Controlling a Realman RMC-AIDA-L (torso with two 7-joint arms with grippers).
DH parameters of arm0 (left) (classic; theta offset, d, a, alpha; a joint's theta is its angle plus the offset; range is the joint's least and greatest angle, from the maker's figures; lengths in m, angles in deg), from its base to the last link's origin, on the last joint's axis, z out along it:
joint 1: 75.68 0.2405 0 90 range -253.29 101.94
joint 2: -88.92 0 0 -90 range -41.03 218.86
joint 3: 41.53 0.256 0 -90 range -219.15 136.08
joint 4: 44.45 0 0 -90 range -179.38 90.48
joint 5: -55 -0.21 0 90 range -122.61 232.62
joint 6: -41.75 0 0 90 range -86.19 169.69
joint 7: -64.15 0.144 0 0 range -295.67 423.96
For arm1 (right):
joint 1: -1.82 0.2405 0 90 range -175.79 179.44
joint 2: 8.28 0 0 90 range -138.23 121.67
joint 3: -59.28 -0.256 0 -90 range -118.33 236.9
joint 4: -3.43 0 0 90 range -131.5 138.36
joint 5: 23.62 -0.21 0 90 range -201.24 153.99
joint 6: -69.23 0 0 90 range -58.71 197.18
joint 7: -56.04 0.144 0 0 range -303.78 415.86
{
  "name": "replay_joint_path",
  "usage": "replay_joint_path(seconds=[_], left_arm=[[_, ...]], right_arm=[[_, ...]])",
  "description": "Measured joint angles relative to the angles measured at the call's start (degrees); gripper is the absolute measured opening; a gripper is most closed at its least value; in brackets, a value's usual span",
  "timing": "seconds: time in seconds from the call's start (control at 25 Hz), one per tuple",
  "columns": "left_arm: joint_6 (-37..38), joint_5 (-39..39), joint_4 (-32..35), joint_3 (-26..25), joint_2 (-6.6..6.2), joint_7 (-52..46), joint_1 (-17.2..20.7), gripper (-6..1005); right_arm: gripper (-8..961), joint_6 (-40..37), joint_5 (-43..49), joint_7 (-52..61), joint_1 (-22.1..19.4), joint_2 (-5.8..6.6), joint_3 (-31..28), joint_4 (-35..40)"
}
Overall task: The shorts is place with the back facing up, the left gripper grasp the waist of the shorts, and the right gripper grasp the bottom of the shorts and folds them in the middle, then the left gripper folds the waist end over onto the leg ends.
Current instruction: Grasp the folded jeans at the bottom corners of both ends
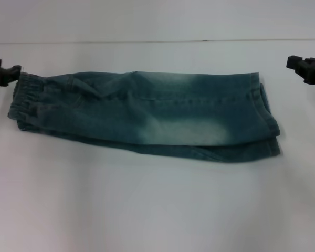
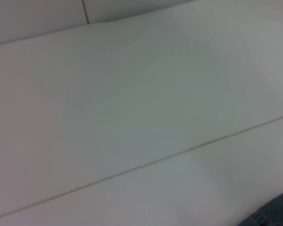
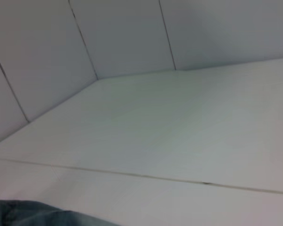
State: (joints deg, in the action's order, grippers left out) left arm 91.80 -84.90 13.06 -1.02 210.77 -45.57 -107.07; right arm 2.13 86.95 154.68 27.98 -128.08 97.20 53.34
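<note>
The shorts (image 1: 147, 113) lie flat on the white table, folded lengthwise into a long band of faded blue denim. The waist (image 1: 26, 97), a ruffled elastic band, is at the left end. The leg ends (image 1: 265, 115) with their straight hems lie stacked at the right end. My left gripper (image 1: 5, 73) sits at the far left, right against the waist's back corner. My right gripper (image 1: 304, 68) hovers at the far right, apart from the hems. A sliver of denim (image 2: 273, 214) shows in the left wrist view, and another denim edge (image 3: 28, 214) in the right wrist view.
The white table (image 1: 157, 210) stretches in front of the shorts. Its back edge (image 1: 157, 41) meets a pale wall. A thin seam (image 3: 155, 176) crosses the tabletop in the right wrist view.
</note>
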Motion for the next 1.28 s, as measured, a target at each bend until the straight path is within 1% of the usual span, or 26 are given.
replay_joint_path(seconds=[0.12,0.24,0.36,0.52,0.64,0.8,0.84,1.04,1.24,1.28], left_arm=[[4.23,6.03,3.99,-0.03,-0.51,1.40,3.83,427],[10.67,14.19,6.08,-0.87,-1.53,5.93,8.30,498],[17.69,19.89,4.98,-4.18,-2.04,12.60,11.13,568],[24.45,21.47,-0.11,-9.76,-2.17,21.08,12.48,697],[24.29,21.08,-3.85,-10.86,-2.33,24.49,13.15,803],[20.45,20.92,-7.39,-10.56,-2.31,27.53,13.49,913],[19.24,20.88,-8.03,-10.54,-2.22,28.40,13.45,940],[13.80,19.90,-10.57,-10.36,-1.64,31.45,11.91,940],[11.53,19.73,-13.77,-10.34,-1.88,33.60,10.10,939],[10.97,19.71,-15.36,-10.30,-2.09,34.85,8.74,939]], right_arm=[[26,-0.82,-1.26,-0.67,-0.22,0.01,0.09,0.00],[27,-2.69,-3.66,-2.46,-0.85,0.01,-0.07,0.00],[27,-5.97,-7.10,-6.19,-2.04,0.01,-0.11,-0.06],[29,-10.49,-11.65,-10.80,-3.64,0.04,-0.13,-0.68],[30,-12.77,-13.33,-12.40,-4.22,0.15,-0.18,-1.55],[36,-14.28,-13.48,-13.66,-4.43,0.17,-0.21,-2.84],[76,-14.60,-13.48,-13.82,-4.52,0.17,-0.21,-3.01],[278,-16.07,-13.53,-14.03,-4.86,0.12,-0.29,-3.72],[486,-18.14,-13.35,-14.66,-5.07,0.15,-0.18,-4.41],[503,-18.60,-13.31,-15.21,-5.14,0.17,0.03,-4.56]])
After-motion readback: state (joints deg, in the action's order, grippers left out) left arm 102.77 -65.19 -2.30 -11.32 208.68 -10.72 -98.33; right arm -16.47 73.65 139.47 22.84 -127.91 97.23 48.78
